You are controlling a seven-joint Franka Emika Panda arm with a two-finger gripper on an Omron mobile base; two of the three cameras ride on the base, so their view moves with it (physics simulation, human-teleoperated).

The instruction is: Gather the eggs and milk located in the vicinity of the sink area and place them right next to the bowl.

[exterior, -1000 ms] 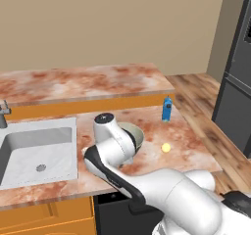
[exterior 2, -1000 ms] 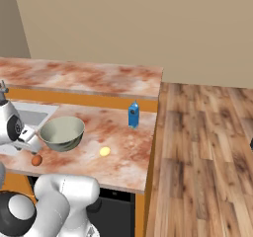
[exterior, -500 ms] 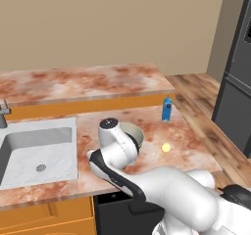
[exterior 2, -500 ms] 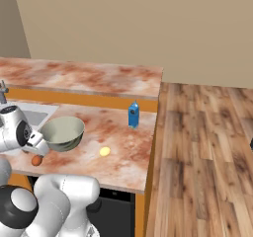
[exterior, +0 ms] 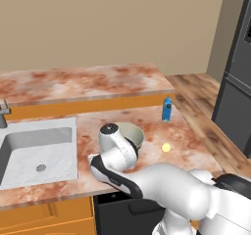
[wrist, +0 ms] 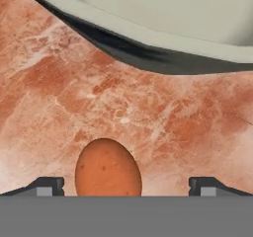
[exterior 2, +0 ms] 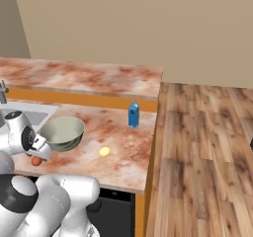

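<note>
The reddish-brown egg (wrist: 108, 168) lies on the counter just in front of the pale grey-green bowl (wrist: 163, 14). My gripper (wrist: 126, 185) is open, with a fingertip on either side of the egg and well apart from it. From the right base view, the gripper (exterior 2: 40, 151) hangs over the same egg (exterior 2: 36, 161) at the bowl's (exterior 2: 62, 131) left side. The pale yellow egg (exterior 2: 105, 152) rests on the counter right of the bowl. The blue milk carton (exterior 2: 133, 115) stands upright farther back. The sink (exterior: 34, 148) lies to the left.
A grey faucet (exterior: 4, 112) stands at the sink's back left corner. The counter's right edge drops to a wooden floor (exterior 2: 207, 147). A dark appliance (exterior: 238, 82) stands at the far right. My own white arm (exterior: 147, 185) hides the counter's front.
The hand has shifted a little toward the bowl and sunk slightly over the reddish-brown egg. The eggs, milk and bowl have not moved.
</note>
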